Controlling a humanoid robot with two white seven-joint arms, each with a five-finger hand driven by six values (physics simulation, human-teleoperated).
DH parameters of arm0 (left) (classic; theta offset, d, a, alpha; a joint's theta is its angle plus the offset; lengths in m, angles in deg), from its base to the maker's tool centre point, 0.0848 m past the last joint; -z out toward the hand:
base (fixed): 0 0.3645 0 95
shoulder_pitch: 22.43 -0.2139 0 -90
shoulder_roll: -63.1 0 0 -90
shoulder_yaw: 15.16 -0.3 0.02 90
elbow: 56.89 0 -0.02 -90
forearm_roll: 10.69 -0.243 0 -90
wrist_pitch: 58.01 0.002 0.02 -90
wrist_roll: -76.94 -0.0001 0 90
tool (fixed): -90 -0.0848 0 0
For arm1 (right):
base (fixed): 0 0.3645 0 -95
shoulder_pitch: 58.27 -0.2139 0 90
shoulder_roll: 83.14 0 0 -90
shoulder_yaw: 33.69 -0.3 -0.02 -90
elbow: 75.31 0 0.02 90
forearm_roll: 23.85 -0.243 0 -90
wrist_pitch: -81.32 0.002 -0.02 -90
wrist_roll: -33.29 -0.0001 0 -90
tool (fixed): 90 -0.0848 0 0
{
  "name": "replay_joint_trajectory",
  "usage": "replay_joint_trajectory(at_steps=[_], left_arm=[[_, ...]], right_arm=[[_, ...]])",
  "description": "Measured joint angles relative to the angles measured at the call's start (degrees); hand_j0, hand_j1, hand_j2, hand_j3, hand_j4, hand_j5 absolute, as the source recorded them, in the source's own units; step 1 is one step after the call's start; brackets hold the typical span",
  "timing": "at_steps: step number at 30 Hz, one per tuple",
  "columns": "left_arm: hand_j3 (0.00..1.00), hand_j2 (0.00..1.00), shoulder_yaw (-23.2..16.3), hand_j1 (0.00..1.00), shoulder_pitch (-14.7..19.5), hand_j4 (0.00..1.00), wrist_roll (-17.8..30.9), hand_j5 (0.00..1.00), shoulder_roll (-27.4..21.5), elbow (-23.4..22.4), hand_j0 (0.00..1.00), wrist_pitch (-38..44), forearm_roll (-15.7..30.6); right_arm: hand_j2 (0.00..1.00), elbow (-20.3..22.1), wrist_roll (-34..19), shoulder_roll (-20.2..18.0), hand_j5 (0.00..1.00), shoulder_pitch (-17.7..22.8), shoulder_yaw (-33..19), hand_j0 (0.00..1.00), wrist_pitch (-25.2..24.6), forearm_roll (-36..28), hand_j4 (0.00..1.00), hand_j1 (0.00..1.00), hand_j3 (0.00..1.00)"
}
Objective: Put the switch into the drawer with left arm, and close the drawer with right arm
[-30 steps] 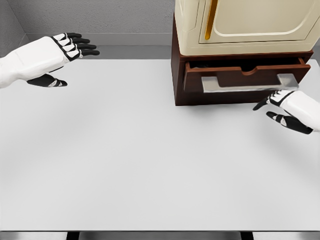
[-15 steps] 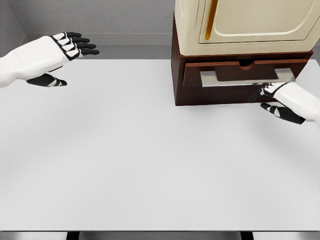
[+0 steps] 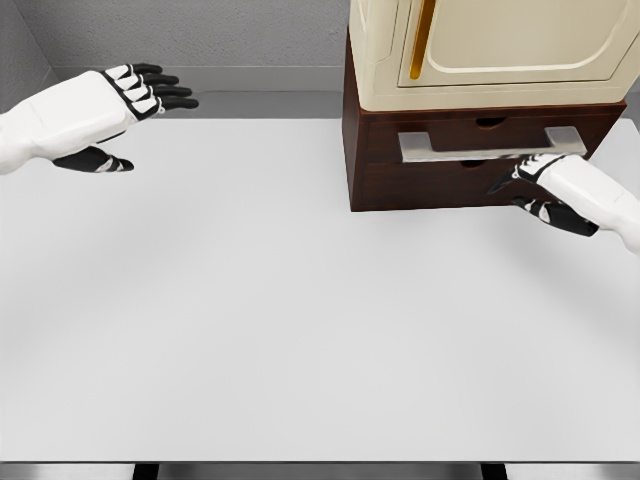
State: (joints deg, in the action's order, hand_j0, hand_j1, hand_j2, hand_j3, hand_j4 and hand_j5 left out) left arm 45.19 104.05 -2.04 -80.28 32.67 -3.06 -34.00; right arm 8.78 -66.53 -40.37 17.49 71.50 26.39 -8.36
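Note:
The dark brown drawer (image 3: pixel 480 160) under the cream cabinet (image 3: pixel 490 50) sits flush with its frame, its metal handle (image 3: pixel 490 145) across the front. My right hand (image 3: pixel 535 185) is open, its fingertips against the drawer front just below the handle's right end. Up at the far left, above the table's back edge, my left hand (image 3: pixel 140 100) hovers open and holds nothing. No switch shows anywhere in the head view.
The white table (image 3: pixel 300 300) spreads in front of the cabinet. A grey wall (image 3: pixel 200 35) runs behind it.
The drawer slid inward from partly open to shut, with my right hand following it toward the cabinet. The left arm stayed still.

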Motion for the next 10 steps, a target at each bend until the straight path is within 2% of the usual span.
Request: replay_joint_trajectory(at_steps=[3, 4, 5, 6, 10], left_arm=[[1.00, 1.00, 0.0, 1.00, 0.0, 1.00, 0.0, 1.00, 0.0, 0.0, 1.00, 0.0, 0.0], [1.00, 1.00, 0.0, 1.00, 0.0, 1.00, 0.0, 1.00, 0.0, 0.0, 1.00, 0.0, 0.0], [1.00, 1.00, 0.0, 1.00, 0.0, 1.00, 0.0, 1.00, 0.0, 0.0, 1.00, 0.0, 0.0], [1.00, 1.00, 0.1, 1.00, 0.0, 1.00, 0.0, 1.00, 0.0, 0.0, 1.00, 0.0, 0.0], [1.00, 1.00, 0.3, 1.00, 0.0, 1.00, 0.0, 1.00, 0.0, 0.0, 1.00, 0.0, 0.0]], right_arm=[[0.59, 0.7, 0.0, -0.4, 0.59, 1.1, 0.0, 0.59, 0.0, -0.2, 0.59, 0.59, 0.59], [0.64, 1.5, 0.1, -0.8, 0.64, 2.5, -0.1, 0.64, 0.0, -0.2, 0.64, 0.64, 0.64], [0.83, 2.5, 0.1, -1.5, 0.83, 3.3, -0.3, 0.83, 0.0, -0.3, 0.83, 0.83, 0.83], [0.97, 3.5, 0.1, -2.2, 0.97, 4.0, -0.5, 0.97, 0.0, -0.4, 0.97, 0.97, 0.97], [1.00, 5.8, 0.2, -4.1, 1.00, 11.5, -4.9, 1.00, 0.0, -0.4, 1.00, 1.00, 1.00]])
